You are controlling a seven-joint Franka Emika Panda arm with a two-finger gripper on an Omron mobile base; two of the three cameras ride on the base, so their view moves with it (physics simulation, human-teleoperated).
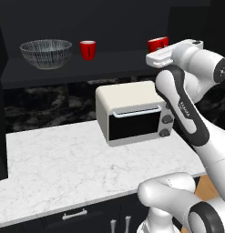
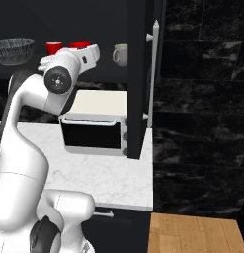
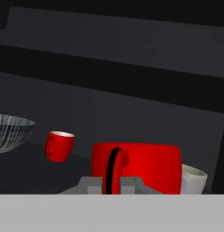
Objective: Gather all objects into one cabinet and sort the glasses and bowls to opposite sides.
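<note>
On the dark shelf of the open black cabinet point(image 1: 63, 70), the clear ribbed bowl point(image 1: 45, 53) stands at the left. A small red cup point(image 1: 88, 49) stands just right of it. My gripper point(image 3: 112, 185) is at shelf height further right and shut on a second red cup point(image 3: 140, 165), gripping it by the handle. That cup point(image 1: 157, 43) peeks out behind my hand. The grey-beige cup point(image 2: 121, 54) stands right of the held cup, by the cabinet's side. I cannot tell whether the held cup rests on the shelf.
A white toaster oven point(image 1: 132, 113) sits on the marble counter point(image 1: 54, 164) under the shelf. The tall cabinet door point(image 2: 139, 99) with its silver bar handle point(image 2: 153, 74) stands open at the right, close to my arm. Drawer fronts point(image 1: 75, 214) run below the counter.
</note>
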